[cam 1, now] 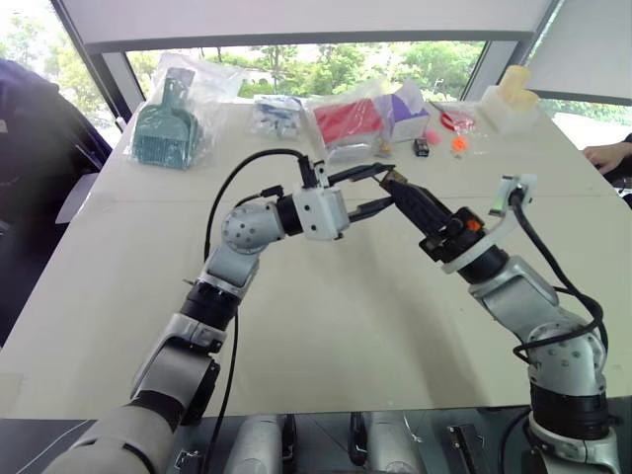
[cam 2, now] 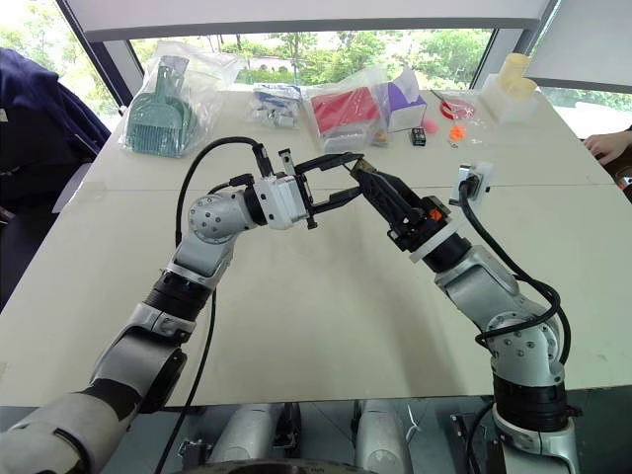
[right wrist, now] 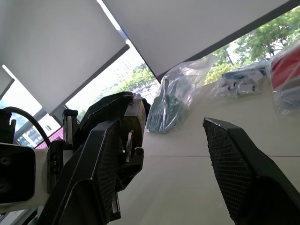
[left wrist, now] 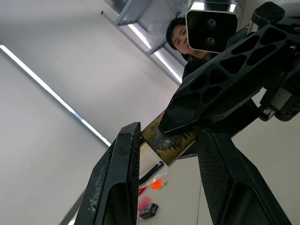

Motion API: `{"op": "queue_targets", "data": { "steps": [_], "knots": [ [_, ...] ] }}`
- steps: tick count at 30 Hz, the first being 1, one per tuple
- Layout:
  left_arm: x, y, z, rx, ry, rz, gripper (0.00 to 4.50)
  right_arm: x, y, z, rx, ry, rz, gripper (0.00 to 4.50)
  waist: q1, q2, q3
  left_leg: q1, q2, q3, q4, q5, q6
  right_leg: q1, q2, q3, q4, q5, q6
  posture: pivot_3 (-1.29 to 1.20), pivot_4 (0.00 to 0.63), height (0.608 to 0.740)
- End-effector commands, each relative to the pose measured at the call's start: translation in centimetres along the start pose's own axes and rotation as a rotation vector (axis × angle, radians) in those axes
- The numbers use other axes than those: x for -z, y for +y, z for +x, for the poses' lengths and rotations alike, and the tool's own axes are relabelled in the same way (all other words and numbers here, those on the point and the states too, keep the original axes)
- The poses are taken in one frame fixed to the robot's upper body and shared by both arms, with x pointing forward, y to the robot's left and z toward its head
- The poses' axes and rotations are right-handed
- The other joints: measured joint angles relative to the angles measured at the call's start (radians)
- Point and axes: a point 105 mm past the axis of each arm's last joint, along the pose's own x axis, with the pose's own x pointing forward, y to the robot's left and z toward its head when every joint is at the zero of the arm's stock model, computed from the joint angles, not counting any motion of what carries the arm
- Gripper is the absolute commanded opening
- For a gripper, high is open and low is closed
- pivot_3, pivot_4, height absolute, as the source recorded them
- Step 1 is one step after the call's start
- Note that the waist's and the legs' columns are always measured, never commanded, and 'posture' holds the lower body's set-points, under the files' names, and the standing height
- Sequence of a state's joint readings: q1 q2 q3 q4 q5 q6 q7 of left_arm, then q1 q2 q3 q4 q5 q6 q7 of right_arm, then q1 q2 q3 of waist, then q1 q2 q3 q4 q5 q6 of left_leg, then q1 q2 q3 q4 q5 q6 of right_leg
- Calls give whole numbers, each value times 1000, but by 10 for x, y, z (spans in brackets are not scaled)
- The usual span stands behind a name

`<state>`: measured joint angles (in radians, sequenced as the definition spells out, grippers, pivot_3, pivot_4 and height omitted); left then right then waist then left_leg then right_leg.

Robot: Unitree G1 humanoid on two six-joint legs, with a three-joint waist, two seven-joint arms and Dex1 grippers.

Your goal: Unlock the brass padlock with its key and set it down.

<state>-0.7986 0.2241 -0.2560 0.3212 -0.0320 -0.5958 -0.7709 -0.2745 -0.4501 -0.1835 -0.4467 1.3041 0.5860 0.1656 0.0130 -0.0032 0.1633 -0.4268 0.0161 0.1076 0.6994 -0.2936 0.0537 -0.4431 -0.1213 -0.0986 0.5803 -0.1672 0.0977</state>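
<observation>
Both grippers meet in the air over the middle of the table. My left gripper reaches in from the left and is shut on the brass padlock, a small dull-yellow block pinched near its fingertips. My right gripper comes in from the right with its fingers wide apart. One right finger lies against the padlock; the other stands free. A small silvery piece sticks out of the padlock's body. I cannot tell whether it is the key or the shackle.
Along the table's far edge lie a bagged teal dustpan, a bagged red item, a purple box, a white block and small black and orange trinkets. A person's hand rests at the right edge.
</observation>
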Motion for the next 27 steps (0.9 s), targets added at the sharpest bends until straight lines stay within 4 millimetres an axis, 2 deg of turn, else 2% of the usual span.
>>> {"op": "queue_targets", "data": {
  "steps": [1,4,12,14,15,20,24,27],
  "knots": [
    [-16,6,6,-9,-66,46,1212,-8,6,3,-25,-31,-2,1642,0,0,0,0,0,0,0,0,0,0,0,0,0,0,0,0,150,735],
    [-18,6,7,-4,-74,64,1212,-5,8,4,-39,-18,20,46,0,0,0,0,0,0,0,0,0,0,0,0,0,0,1,0,150,735],
    [-15,5,7,26,-71,100,1212,5,14,6,-73,43,43,11,0,0,0,0,0,0,0,0,0,0,0,0,0,0,1,0,150,735],
    [-12,1,4,71,-58,56,2231,4,11,5,-60,41,38,0,0,0,0,0,0,0,0,0,0,0,0,0,0,0,1,0,150,735],
    [-10,-1,2,97,-47,40,2487,4,10,5,-54,39,34,0,0,0,0,0,0,0,0,0,0,0,0,0,0,0,0,0,150,735],
    [1,3,-10,106,35,-45,4428,3,2,2,-19,47,9,0,-1,0,0,0,0,0,0,0,0,0,0,0,0,-1,-1,0,150,735],
    [1,22,-19,29,81,-246,4475,3,-2,-1,-3,56,-4,0,-1,0,0,0,0,0,0,0,0,0,0,0,0,0,0,0,150,735],
    [6,39,-26,-17,131,-332,4475,3,-4,-4,1,58,-7,0,-2,0,0,0,0,0,0,0,0,0,0,0,0,0,1,0,150,735]
  ]
}}
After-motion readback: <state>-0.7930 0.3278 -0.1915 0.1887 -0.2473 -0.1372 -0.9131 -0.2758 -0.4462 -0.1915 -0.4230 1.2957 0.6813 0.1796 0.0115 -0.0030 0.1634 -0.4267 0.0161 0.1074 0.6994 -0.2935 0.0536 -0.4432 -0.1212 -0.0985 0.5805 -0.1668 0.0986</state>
